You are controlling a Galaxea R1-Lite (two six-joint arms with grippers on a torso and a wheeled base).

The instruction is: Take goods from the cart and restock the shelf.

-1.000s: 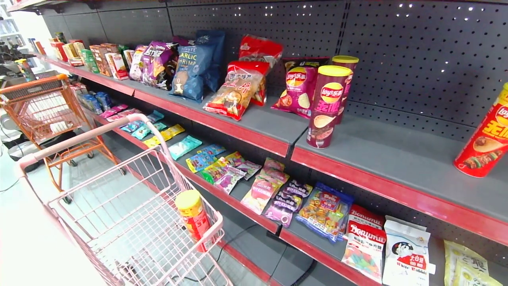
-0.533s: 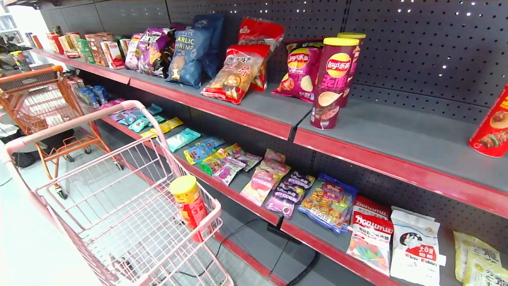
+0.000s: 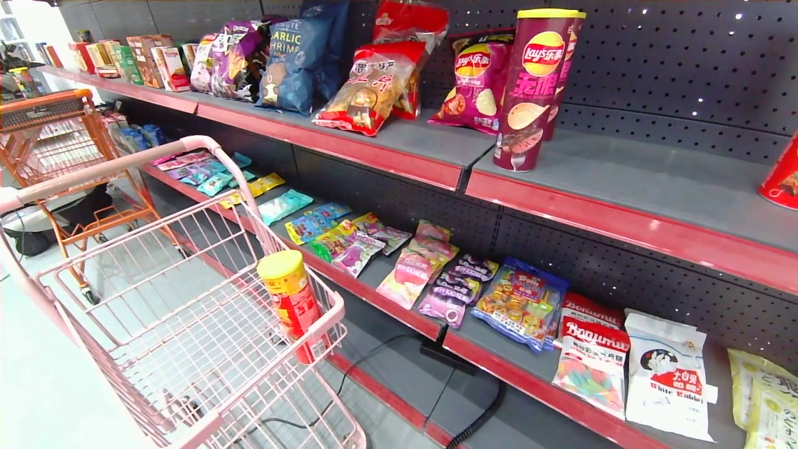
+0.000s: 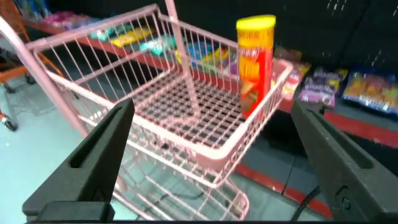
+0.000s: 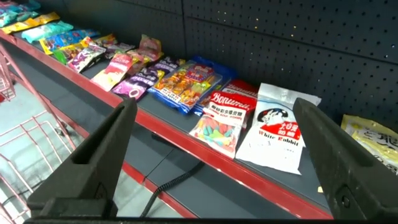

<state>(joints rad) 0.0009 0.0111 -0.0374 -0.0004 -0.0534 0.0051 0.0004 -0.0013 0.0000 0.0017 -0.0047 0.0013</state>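
Observation:
A red chip can with a yellow lid (image 3: 292,299) stands upright in the far corner of the pink cart (image 3: 124,165), against its wire wall. In the left wrist view the same can (image 4: 256,62) lies ahead of my left gripper (image 4: 211,168), which is open in front of the cart's basket (image 4: 186,106) with nothing in it. My right gripper (image 5: 217,168) is open and holds nothing, in front of the lower shelf's candy bags (image 5: 186,81). On the upper shelf (image 3: 623,181) stand a purple chip can (image 3: 530,87) and, at the right edge, a red can (image 3: 782,174).
Snack bags and boxes (image 3: 293,62) fill the upper shelf's left part; bare shelf lies between the purple and red cans. An orange cart (image 3: 56,137) stands behind the pink one. A black cable (image 3: 474,418) runs along the floor under the lower shelf.
The head camera has shifted, so the shelves sit higher in the picture and the cart's can slightly further left. Nothing among the goods has moved.

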